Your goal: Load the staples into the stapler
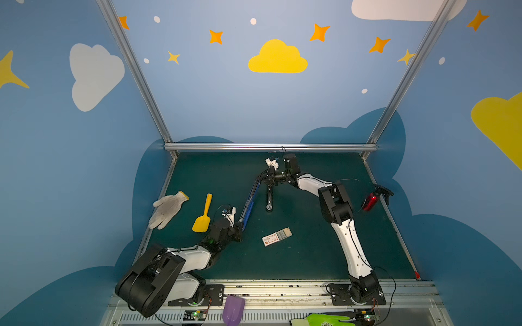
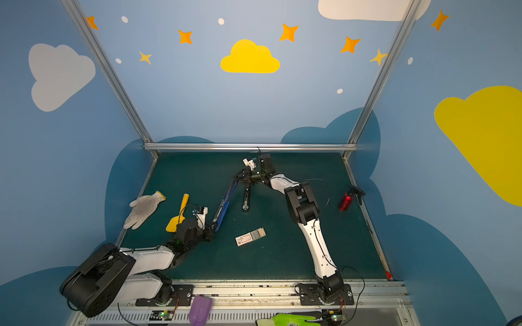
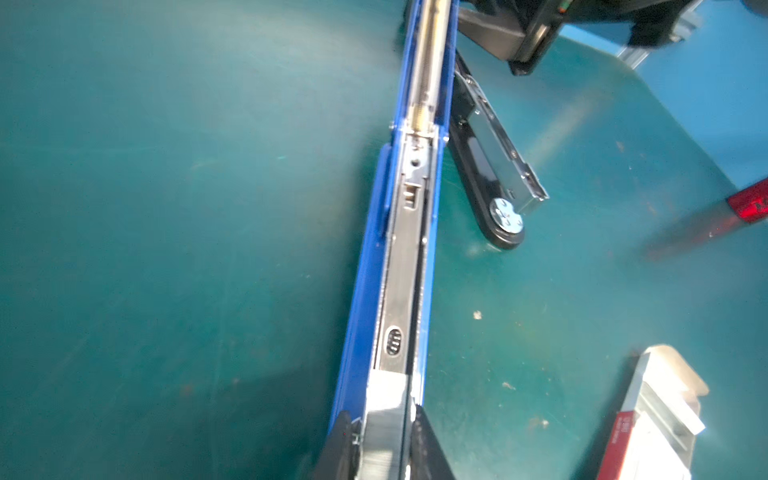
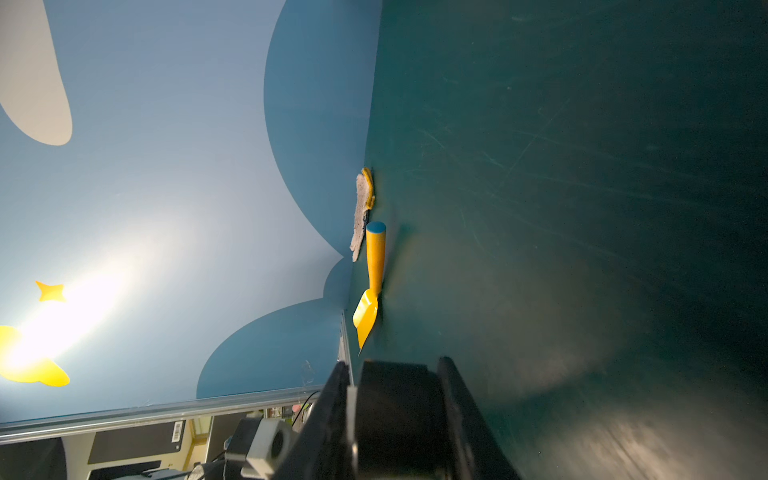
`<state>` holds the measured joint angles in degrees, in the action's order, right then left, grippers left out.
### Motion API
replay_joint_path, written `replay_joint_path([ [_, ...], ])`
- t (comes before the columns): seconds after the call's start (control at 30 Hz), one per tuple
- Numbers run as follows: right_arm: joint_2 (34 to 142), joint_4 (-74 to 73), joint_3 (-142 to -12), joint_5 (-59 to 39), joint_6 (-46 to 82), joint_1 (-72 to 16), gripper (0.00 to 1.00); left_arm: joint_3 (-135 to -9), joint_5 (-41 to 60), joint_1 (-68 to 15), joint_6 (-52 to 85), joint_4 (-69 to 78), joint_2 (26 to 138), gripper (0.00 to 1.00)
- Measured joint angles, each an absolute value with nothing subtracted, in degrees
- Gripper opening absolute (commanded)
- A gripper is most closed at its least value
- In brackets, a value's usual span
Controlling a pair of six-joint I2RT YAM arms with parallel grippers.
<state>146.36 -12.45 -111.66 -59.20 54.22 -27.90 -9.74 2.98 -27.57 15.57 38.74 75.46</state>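
The staples (image 1: pixel 283 234) lie in grey rows in the drawer of their box (image 1: pixel 271 240), which is slid half open and flat on the desk (image 1: pixel 310 254), about midway across and nearer the front edge, apart from both my grippers. The stapler (image 1: pixel 248 206) is swung wide open behind it. Its blue arm runs from the hinge near the middle of the back edge down toward the front left, and its black base with the metal channel points toward the front, tip on the desk. My left gripper (image 3: pixel 381 415) is closed on the free metal tip of the blue arm. My right gripper (image 1: pixel 267 180) clamps the stapler at the hinge end. Near the left edge lie a glove (image 1: pixel 166 209) and a yellow scoop (image 1: pixel 203 217); a red bottle (image 1: pixel 370 201) lies at the right edge.
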Motion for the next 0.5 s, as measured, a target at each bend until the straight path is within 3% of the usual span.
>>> replay_joint_path([
  [0.27, 146.4, -12.4, -111.7, -57.7, 53.4, -27.7, 0.05, -10.6, 4.8, -27.7, 14.1, 42.7, 79.9, 0.21],
  [0.43, 146.4, -12.1, -111.7, -56.9, 52.8, -27.6, 0.04, -10.7, 5.5, -27.8, 12.9, 44.2, 80.9, 0.04],
  [0.5, 146.4, -11.8, -111.7, -56.7, 52.5, -27.6, 0.04, -10.8, 5.7, -27.8, 12.7, 44.2, 80.9, 0.04],
])
